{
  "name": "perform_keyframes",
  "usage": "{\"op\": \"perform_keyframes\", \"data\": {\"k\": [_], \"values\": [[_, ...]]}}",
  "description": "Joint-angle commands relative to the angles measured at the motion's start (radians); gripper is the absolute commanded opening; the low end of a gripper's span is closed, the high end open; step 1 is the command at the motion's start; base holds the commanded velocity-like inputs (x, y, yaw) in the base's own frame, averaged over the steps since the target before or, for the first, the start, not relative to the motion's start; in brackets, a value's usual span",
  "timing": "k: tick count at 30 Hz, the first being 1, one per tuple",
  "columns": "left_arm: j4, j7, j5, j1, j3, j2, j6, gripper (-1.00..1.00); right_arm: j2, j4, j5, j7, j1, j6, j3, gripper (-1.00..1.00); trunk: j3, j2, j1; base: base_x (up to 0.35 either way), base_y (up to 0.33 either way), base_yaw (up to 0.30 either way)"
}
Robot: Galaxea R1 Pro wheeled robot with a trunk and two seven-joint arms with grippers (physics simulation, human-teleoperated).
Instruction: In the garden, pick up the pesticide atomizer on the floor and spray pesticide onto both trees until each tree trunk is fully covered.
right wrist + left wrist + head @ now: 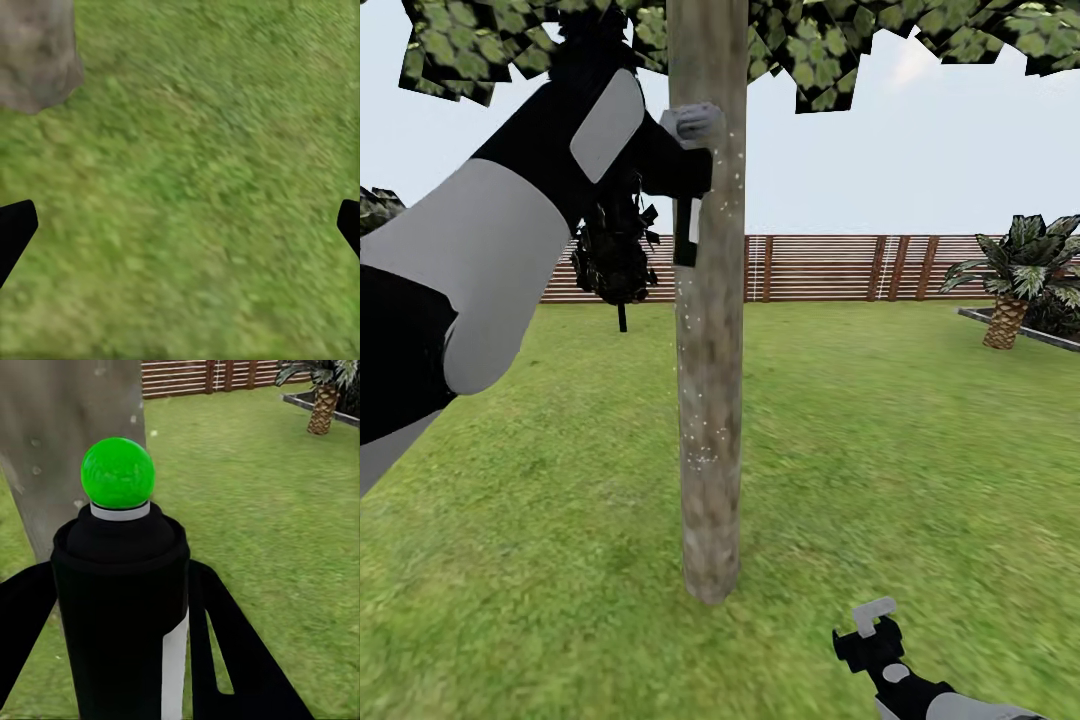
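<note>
The tree trunk (707, 380) rises in the middle of the head view, grey-brown and dotted with white pesticide specks (700, 455). My raised left gripper (672, 170) is shut on the pesticide atomizer (686, 228), pressed close against the trunk's left side. In the left wrist view the atomizer (120, 607) is a black bottle with a green ball on top, held between my black fingers (225, 645), with the trunk (67, 435) just behind it. My right gripper (868, 628) hangs low over the grass, open and holding nothing; the trunk base (34, 60) lies near it.
A brown slat fence (840, 268) closes the lawn behind the tree. A short spiky palm (1015, 280) stands in a raised bed (1025, 330) at the right. A dark narrow shrub (615, 255) stands behind my left arm. Leaves (830, 50) hang overhead.
</note>
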Motion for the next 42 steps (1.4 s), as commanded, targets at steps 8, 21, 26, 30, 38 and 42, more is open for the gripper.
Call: {"op": "perform_keyframes", "data": {"k": [8, 21, 26, 30, 38, 42], "values": [[0.017, 0.0, 0.003, 0.0, -0.011, 0.0, -0.001, -1.0, 0.0, 0.0, 0.003, 0.0, 0.0, 0.0, 0.0, 1.0, 0.0, 0.0, 0.0, 0.0, 0.0, 0.0], [0.033, 0.003, 0.003, 0.0, -0.008, 0.0, -0.035, -1.0, 0.009, 0.0, 0.003, 0.0, 0.001, 0.0, 0.0, 1.0, 0.0, 0.0, 0.0, 0.0, 0.0, 0.0], [0.062, 0.003, 0.003, 0.0, -0.007, 0.0, -0.064, -1.0, 0.009, 0.0, 0.003, 0.0, 0.002, 0.0, -0.001, 1.0, 0.0, 0.0, 0.0, 0.0, 0.0, 0.0], [0.102, -0.003, 0.004, 0.0, -0.009, 0.0, -0.08, -1.0, 0.009, 0.0, 0.003, 0.0, 0.002, 0.0, 0.0, 1.0, 0.0, 0.0, 0.0, 0.0, 0.0, 0.0], [0.124, -0.015, 0.005, 0.001, -0.01, 0.0, -0.12, -1.0, 0.009, 0.0, 0.003, 0.0, 0.002, 0.0, -0.001, 1.0, 0.0, 0.0, 0.0, 0.0, 0.0, 0.0], [0.124, -0.043, 0.006, 0.002, -0.01, 0.0, -0.146, -1.0, 0.009, 0.0, 0.003, 0.0, 0.002, 0.0, -0.002, 1.0, 0.0, 0.0, 0.0, 0.0, 0.0, 0.0]]}}
